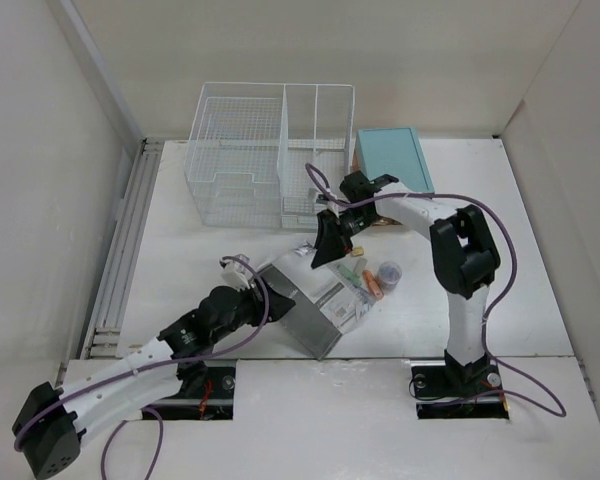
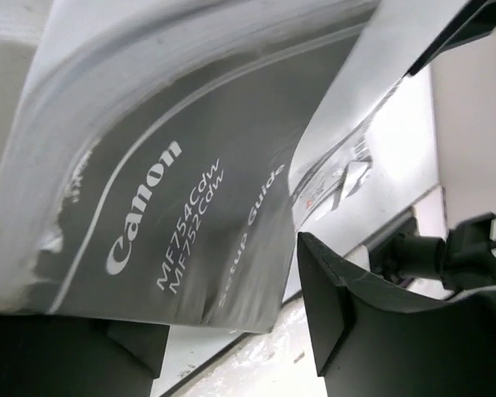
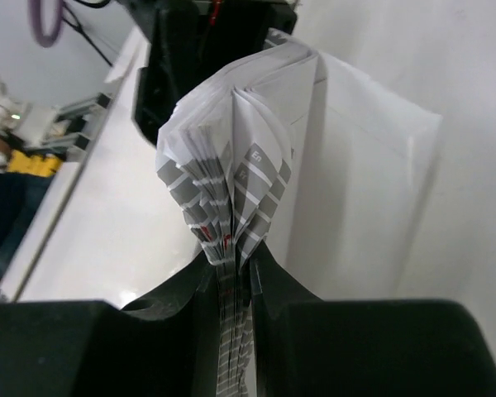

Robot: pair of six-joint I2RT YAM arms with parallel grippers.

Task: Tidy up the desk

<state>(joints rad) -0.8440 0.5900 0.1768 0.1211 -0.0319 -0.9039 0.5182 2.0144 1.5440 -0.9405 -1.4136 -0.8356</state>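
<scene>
The bench (image 1: 540, 300) is plain matte white, as are the walls (image 1: 40, 150). The ribbed rail (image 1: 120, 260) is pale grey metal. The basket (image 1: 240, 150) is a white wire grid and the box (image 1: 392, 155) is flat teal. The booklet (image 2: 190, 165) has a dark grey cover with white lettering and a thin white curved line. Its pages (image 3: 231, 190) are white, edged with grey tabs and a few flecks of red. The left arm (image 1: 130, 378) and right arm (image 1: 467, 330) are white with black joints. The left hand (image 1: 260, 285) and right hand (image 1: 327, 243) are black, and the cables (image 1: 510, 250) are purple. Among the small things by the booklet are an orange tube (image 1: 373, 286) and a pale green one (image 1: 351, 270).
</scene>
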